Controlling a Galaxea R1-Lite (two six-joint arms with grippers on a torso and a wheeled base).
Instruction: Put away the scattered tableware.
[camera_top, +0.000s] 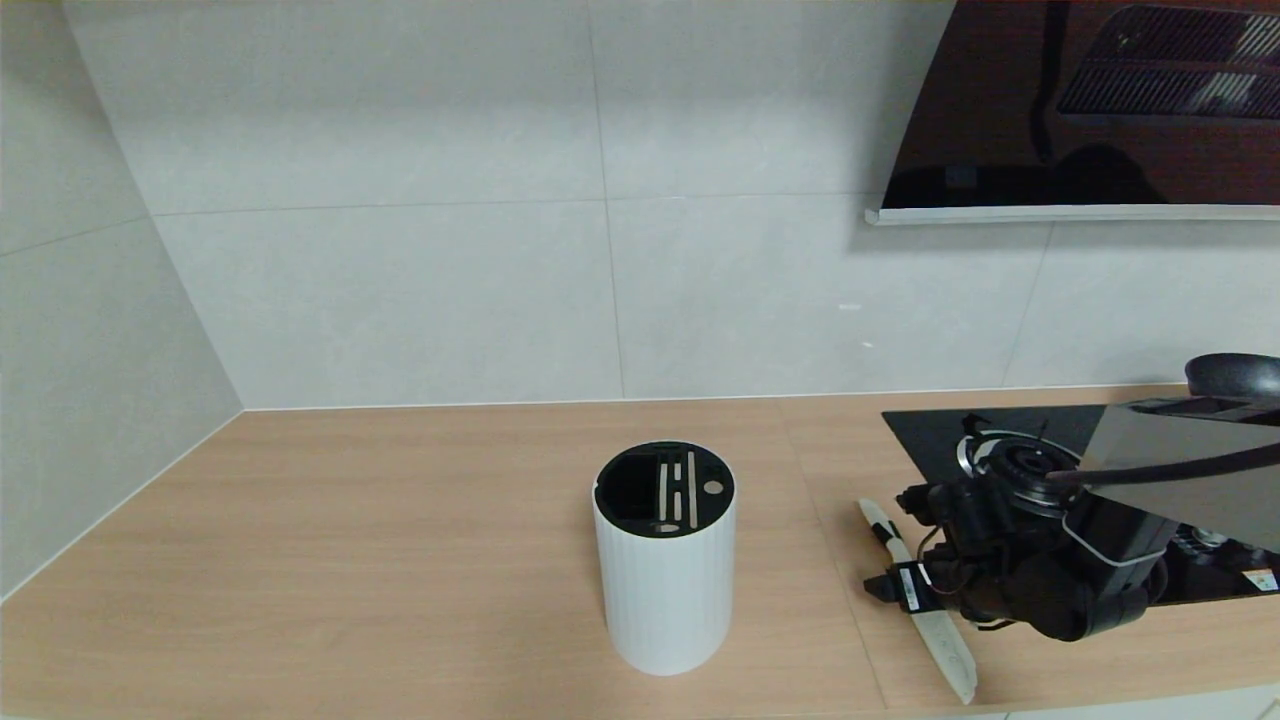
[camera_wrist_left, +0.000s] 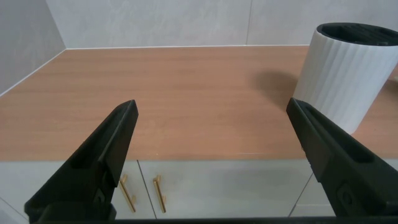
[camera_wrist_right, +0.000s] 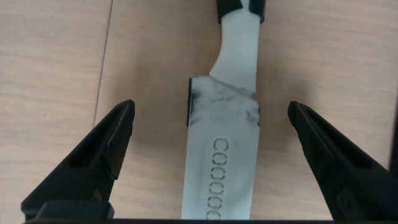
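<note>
Left jaws apart; right jaws apart astride flat white knife (camera_wrist_right: 224, 143), three o'clock of white ribbed holder (camera_top: 665, 570): closing may skid it.

A pale wood-grain worktop (camera_top: 400, 520) runs along a tiled wall into a corner. A white ribbed cylindrical holder (camera_top: 665, 580) with a black slotted top stands upright on it, near the front edge. To the right of the holder, apart from it, a white knife (camera_top: 945, 650) with a black section lies flat on the wood, its length running from front to back. Beyond the knife, farther right of the holder, a black hob (camera_top: 930, 430) sits in the worktop with a round burner (camera_top: 1010, 460) on it.
</note>
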